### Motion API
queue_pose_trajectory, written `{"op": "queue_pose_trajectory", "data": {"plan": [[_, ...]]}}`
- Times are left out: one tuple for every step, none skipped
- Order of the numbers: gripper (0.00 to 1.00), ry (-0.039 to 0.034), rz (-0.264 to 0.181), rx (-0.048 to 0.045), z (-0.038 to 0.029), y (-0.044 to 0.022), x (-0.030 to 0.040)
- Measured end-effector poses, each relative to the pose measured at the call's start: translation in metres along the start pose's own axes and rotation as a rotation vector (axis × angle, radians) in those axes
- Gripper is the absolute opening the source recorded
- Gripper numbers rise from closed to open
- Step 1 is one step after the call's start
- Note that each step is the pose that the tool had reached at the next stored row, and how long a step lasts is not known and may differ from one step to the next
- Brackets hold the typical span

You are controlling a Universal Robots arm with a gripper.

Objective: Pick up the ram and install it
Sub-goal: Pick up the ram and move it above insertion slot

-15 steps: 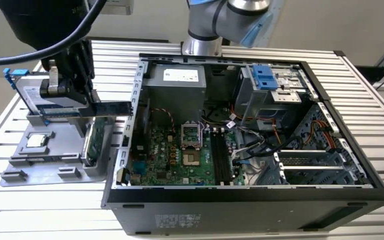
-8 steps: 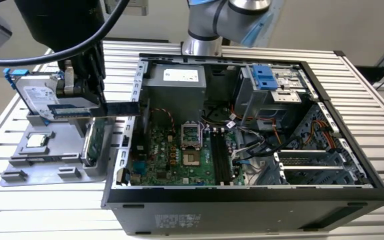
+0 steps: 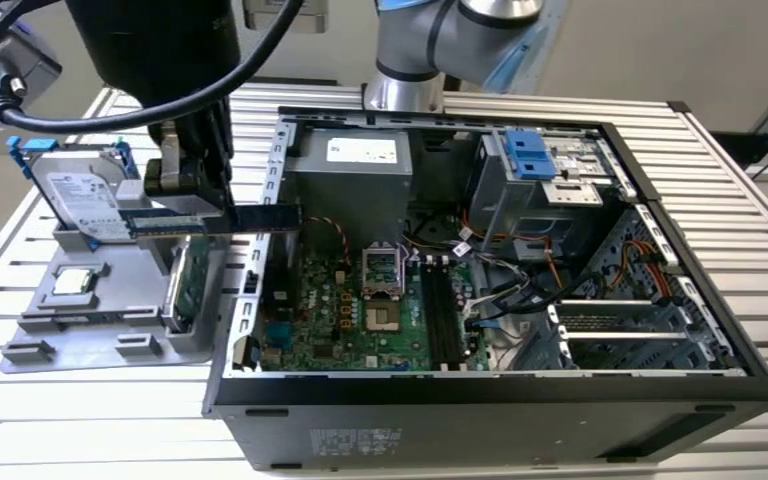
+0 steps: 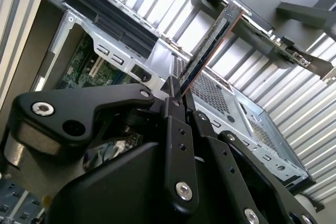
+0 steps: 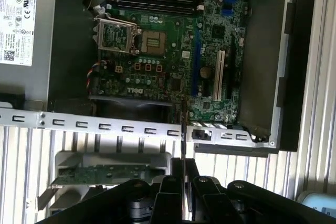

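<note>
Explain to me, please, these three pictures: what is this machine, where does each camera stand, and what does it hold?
It is one robot arm with a black gripper. The exterior view comes from a camera off the arm; both wrist views come from cameras riding on it. On the slatted metal table stands an open computer case, its motherboard bare. Beside it, at the exterior view's left, a grey tray carries a hard drive, a processor chip and a green expansion card. The gripper is shut on the ram, a slim memory stick, held over the case's wall.
</note>
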State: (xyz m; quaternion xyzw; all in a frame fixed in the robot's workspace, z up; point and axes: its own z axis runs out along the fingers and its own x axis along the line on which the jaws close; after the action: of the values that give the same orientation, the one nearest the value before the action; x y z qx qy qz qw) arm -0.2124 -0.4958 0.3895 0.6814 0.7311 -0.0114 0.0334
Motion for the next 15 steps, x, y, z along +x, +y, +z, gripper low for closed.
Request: {"op": "queue_pose_trajectory", "data": {"plan": [[0.0, 0.0, 0.0, 0.0, 0.0001, 0.0024, -0.0002], [0.0, 0.0, 0.0, 0.0, 0.0002, 0.0048, -0.0003], [0.0, 0.0, 0.0, 0.0001, 0.0002, 0.0075, -0.0005], [0.0, 0.0, 0.0, 0.0, 0.0003, 0.01, -0.0007], [0.0, 0.0, 0.0, 0.0001, 0.0004, 0.0127, -0.0009], [0.0, 0.0001, 0.0, 0.0, 0.0005, 0.0154, -0.0011], [0.0, 0.0, 0.0, 0.0002, 0.0006, 0.0184, -0.0013], [0.0, 0.0, 0.0, 0.0003, 0.0007, 0.0212, -0.0015], [0.0, 0.0, 0.0, 0.0003, 0.0008, 0.0241, -0.0017], [0.0, 0.0, 0.0, 0.0004, 0.0009, 0.0269, -0.0019], [0.0, 0.0, 0.0, 0.0005, 0.001, 0.0298, -0.0021], [0.0, 0.0, 0.0, 0.0006, 0.0011, 0.0329, -0.0023], [0.0, 0.0, 0.0, 0.0006, 0.0012, 0.0357, -0.0025], [0.0, 0.0, 0.0, 0.0007, 0.0013, 0.0388, -0.0027], [0.0, 0.0001, 0.0, 0.0008, 0.0014, 0.0417, -0.0029]]}}
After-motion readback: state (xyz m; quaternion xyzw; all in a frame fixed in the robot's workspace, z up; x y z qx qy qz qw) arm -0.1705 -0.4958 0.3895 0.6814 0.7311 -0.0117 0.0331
